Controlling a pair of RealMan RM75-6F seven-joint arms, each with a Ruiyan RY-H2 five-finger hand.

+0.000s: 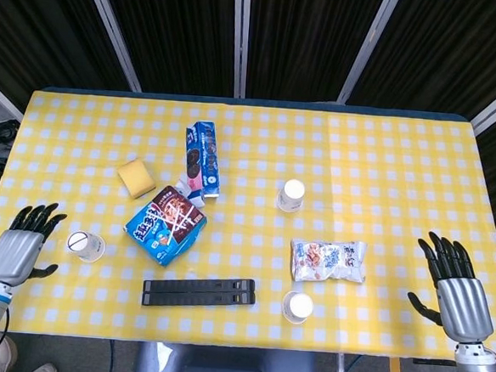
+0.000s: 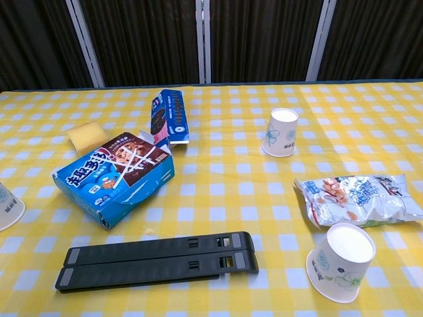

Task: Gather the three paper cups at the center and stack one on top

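The left hand (image 1: 20, 251) hovers over the left edge of the bench (image 1: 386, 162), palm down, fingers spread and holding nothing, just beside the left paper cup (image 1: 85, 245) but not touching it. The right hand (image 1: 452, 285) hangs at the right edge, fingers fanned apart and pointing away from the robot, empty, well apart from every cup. Neither hand shows in the chest view.

The three cups stand spread out: the left one near the left edge, the far cup (image 2: 281, 132) upside down toward the middle, and the near cup (image 2: 341, 261) upside down at the front edge just below a snack bag (image 2: 360, 198). Both upturned cups carry a pale green leaf print.

A blue cookie box (image 2: 114, 177) bears large white Chinese characters. A second blue cookie pack (image 2: 169, 116) leans behind it; its lettering is too small to read. A yellow sponge (image 2: 86, 136) and a black folding stand (image 2: 157, 259) also lie on the checked cloth.
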